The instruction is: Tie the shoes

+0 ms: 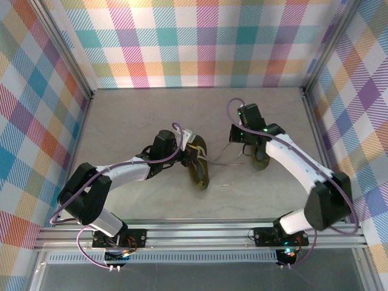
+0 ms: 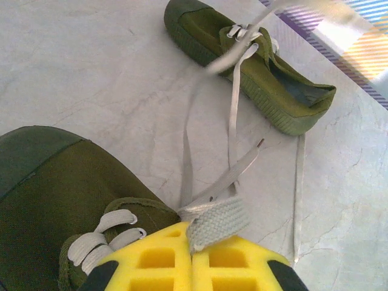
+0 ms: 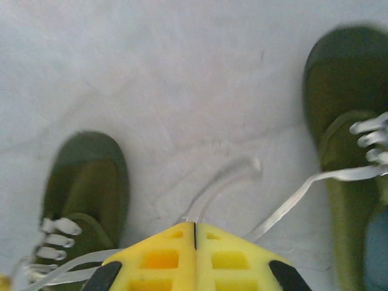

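Nearest to us, the left jaws are pressed shut on a flat pale grey woven lace (image 2: 213, 221), pinched right at their tips. A dark olive-brown canvas shoe (image 2: 54, 194) lies just below and left of those tips, its eyelet loops touching the jaws' left side. Ahead of them, thin lace ends trail over the pale marbled surface (image 2: 91, 73) towards a second olive shoe (image 2: 260, 73), well ahead and to the right. The right jaws are also closed, tips meeting, with a blurred pale lace (image 3: 221, 182) coming out of the seam and curving ahead to the right. One shoe (image 3: 85, 182) sits just left of them and the other (image 3: 342, 139) off to the right. We cannot tell whose lace they grip. From above, the pair (image 1: 199, 171) (image 1: 262, 160) lies mid-surface, one shoe at each set of jaws.
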